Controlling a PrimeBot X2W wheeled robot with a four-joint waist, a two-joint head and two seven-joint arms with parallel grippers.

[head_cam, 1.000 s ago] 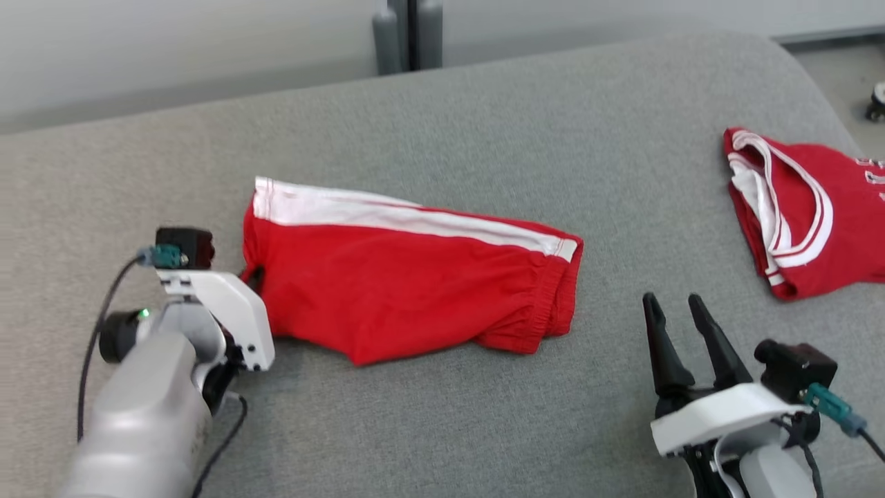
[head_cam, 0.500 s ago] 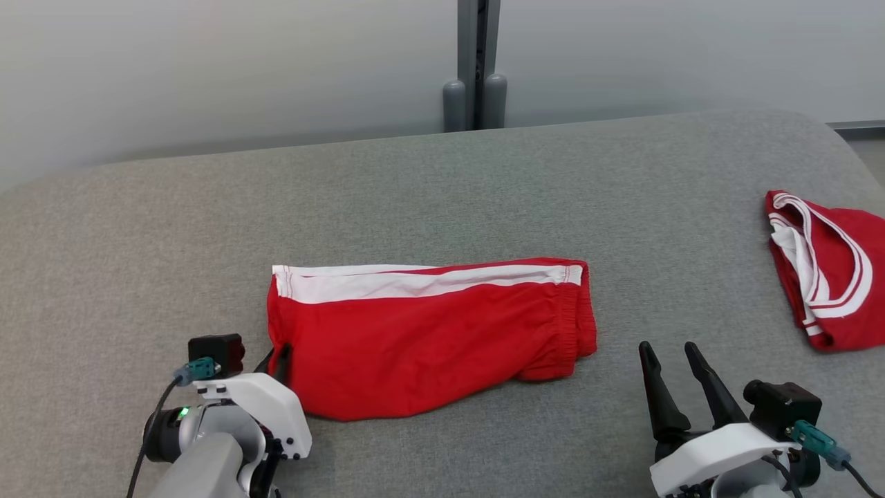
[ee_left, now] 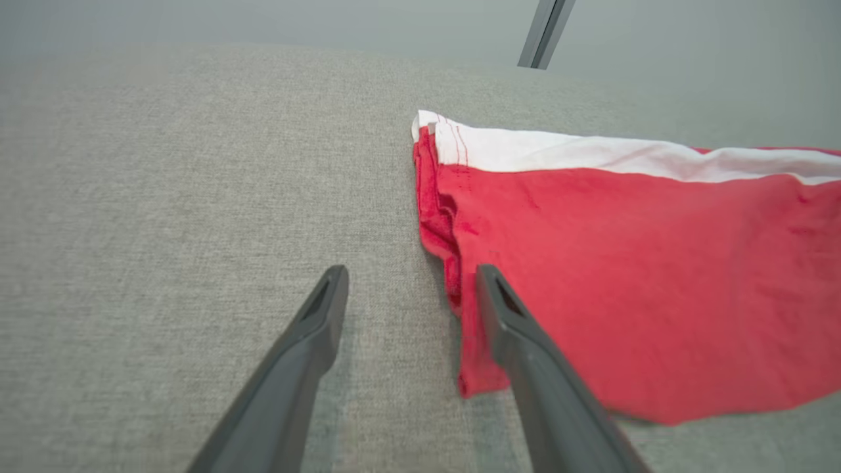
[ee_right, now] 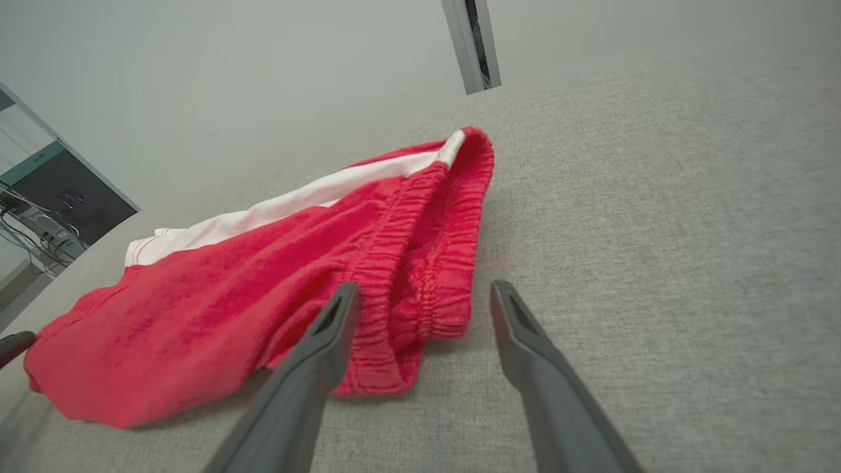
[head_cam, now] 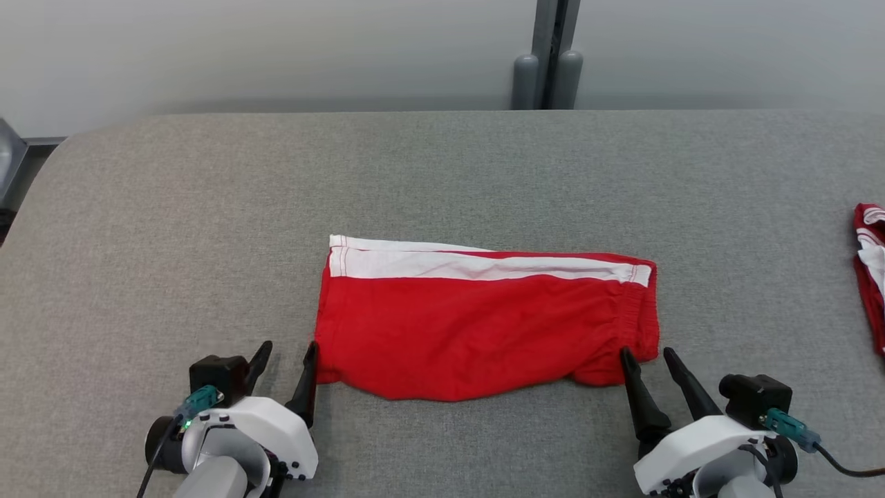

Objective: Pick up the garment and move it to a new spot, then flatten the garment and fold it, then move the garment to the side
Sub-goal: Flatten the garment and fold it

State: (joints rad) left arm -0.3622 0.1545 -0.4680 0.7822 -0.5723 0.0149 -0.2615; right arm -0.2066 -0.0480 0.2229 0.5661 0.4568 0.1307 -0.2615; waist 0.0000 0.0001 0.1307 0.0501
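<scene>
The garment (head_cam: pixel 477 325), red shorts with a white side stripe, lies folded on the grey padded surface (head_cam: pixel 442 173). My left gripper (head_cam: pixel 287 354) stands open at the shorts' near left corner, with nothing between its fingers. In the left wrist view the gripper (ee_left: pixel 410 282) has its right finger (ee_left: pixel 519 335) over the garment's (ee_left: pixel 624 263) hem edge. My right gripper (head_cam: pixel 646 360) is open at the near right corner by the elastic waistband. In the right wrist view that gripper (ee_right: pixel 424 299) straddles the waistband end of the garment (ee_right: pixel 263 282).
A second red and white garment (head_cam: pixel 870 270) lies at the far right edge of the surface. A grey post (head_cam: pixel 550 59) stands behind the surface against a pale wall. Bare grey fabric lies on all sides of the shorts.
The head camera has turned, shifting the whole picture right. My left gripper has let go of the shorts' left corner and opened. The right gripper stays open near the waistband.
</scene>
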